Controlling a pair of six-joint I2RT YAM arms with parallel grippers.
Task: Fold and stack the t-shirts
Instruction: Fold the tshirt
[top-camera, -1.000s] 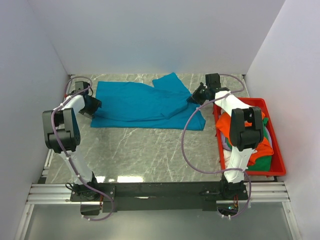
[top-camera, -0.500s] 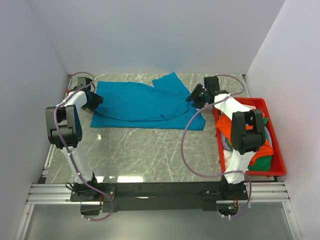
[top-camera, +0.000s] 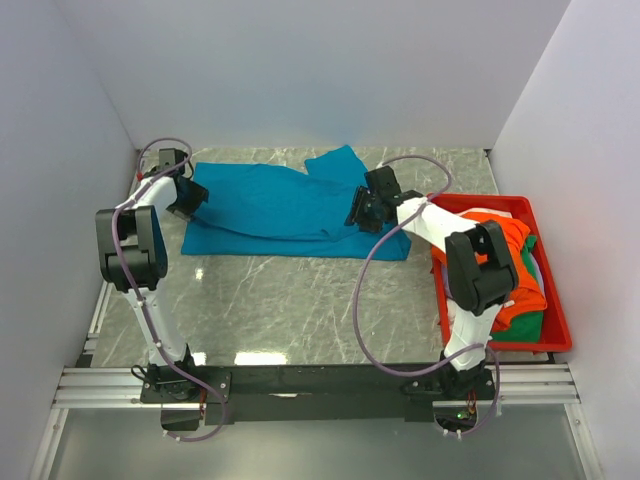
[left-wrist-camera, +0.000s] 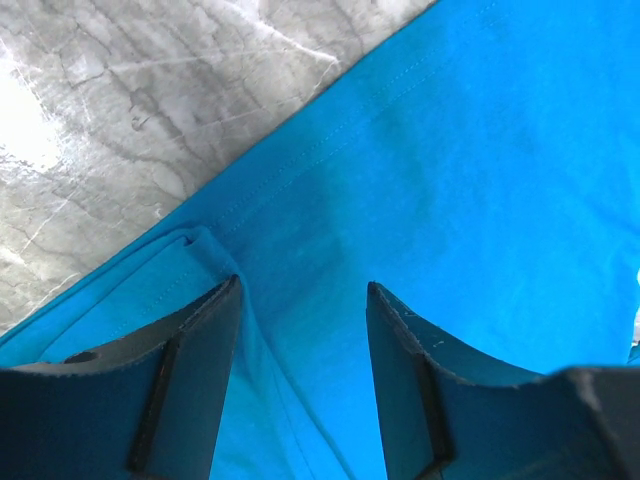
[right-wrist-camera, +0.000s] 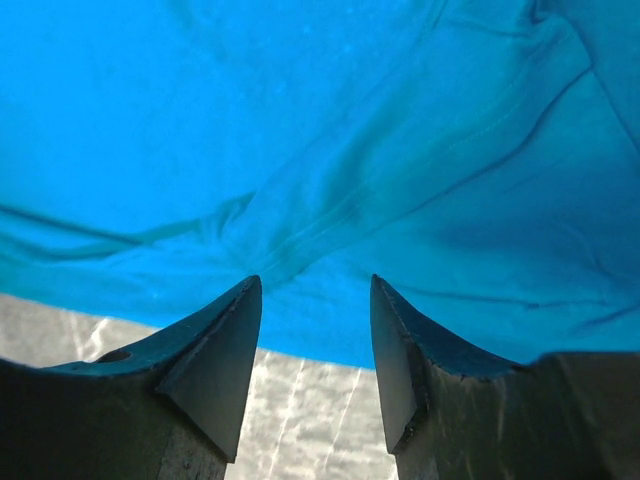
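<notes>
A teal-blue t-shirt (top-camera: 280, 205) lies spread flat across the back of the marble table. My left gripper (top-camera: 190, 197) hovers over its left edge. In the left wrist view the gripper (left-wrist-camera: 303, 285) is open, the shirt (left-wrist-camera: 480, 150) and its stitched hem lying beneath the jaws. My right gripper (top-camera: 360, 212) sits over the shirt's right part. In the right wrist view it (right-wrist-camera: 314, 282) is open and holds nothing, above the near edge of the wrinkled shirt (right-wrist-camera: 300, 120). More t-shirts, orange (top-camera: 517, 240) and green (top-camera: 531, 323), are piled in the bin.
A red plastic bin (top-camera: 505, 346) stands at the table's right side, partly under the right arm. White walls close in the table at the left, back and right. Bare marble (top-camera: 300, 300) stretches between the shirt and the arm bases.
The right gripper has opened and moved left from the shirt's right end to over its body. The left gripper has shifted toward the back along the shirt's left edge.
</notes>
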